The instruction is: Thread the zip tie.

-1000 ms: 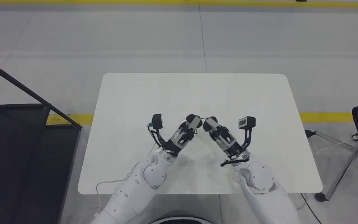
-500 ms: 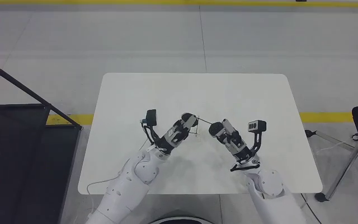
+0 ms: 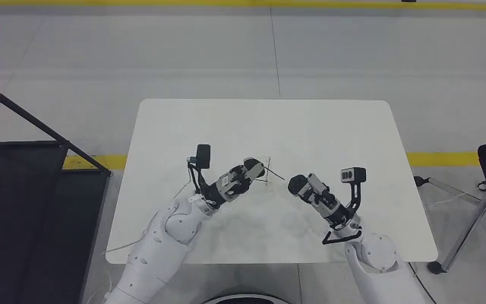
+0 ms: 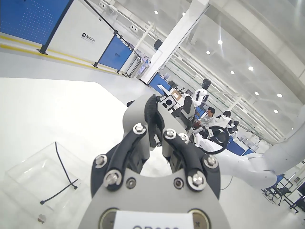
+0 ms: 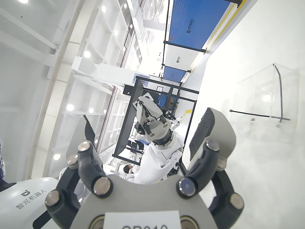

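Left end effector pinched closed, black zip tie held; right end effector spread wide. Both close to the clear box on the white bench. Two more black zip ties lying crossed inside that box, lower left of left wrist view, centre of top view. Risks: thin, slick, springy strap slipping off ribbed rubber pads; see-through walls hard to judge, easily knocked. Flat tail, small square head.
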`<state>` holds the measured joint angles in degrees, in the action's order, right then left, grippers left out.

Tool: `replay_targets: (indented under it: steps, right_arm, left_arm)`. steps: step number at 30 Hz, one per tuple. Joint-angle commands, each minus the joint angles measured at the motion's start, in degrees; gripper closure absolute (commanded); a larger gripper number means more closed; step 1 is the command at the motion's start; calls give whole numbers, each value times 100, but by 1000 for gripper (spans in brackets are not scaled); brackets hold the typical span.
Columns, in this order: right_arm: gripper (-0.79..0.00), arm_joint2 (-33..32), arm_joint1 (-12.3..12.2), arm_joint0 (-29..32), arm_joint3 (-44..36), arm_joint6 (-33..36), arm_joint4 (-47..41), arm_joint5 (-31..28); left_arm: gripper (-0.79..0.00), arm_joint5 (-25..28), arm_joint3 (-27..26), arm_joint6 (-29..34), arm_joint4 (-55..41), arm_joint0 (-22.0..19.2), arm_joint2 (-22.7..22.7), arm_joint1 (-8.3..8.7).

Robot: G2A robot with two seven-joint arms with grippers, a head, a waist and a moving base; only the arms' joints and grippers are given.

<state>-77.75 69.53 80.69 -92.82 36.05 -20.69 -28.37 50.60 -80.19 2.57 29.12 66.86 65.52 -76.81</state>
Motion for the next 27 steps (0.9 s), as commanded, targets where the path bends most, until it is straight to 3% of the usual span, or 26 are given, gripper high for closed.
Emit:
replay_targets:
  steps: [1, 10, 21, 22, 24, 25, 27]
  right_arm:
    - [-785, 0, 0, 0, 0, 0, 0, 0]
    - [-785, 112, -12, -50, 32, -90, 835, -105]
    - [-785, 138, -10, -21, -40, -192, 964, -101]
    - [-674, 161, -10, -9, -72, -178, 1011, -157]
    - [-148, 184, -15, 7, -85, -138, 1074, -267]
    - [0, 192, -18, 10, -86, -121, 1114, -298]
    - [0, 205, -24, 7, -93, -96, 1222, -321]
  left_arm:
    - [0, 1, 0, 0, 1, 0, 0, 0]
    - [0, -132, -136, 691, 33, 9, 2, 68]
    - [0, -20, -308, 1704, -444, -82, 73, 208]
    - [0, -34, -325, 1737, -476, -80, 75, 215]
    - [0, -67, -351, 1796, -505, -75, 76, 230]
    - [0, -69, -358, 1815, -521, -70, 72, 235]
    - [0, -76, -360, 1843, -555, -70, 67, 246]
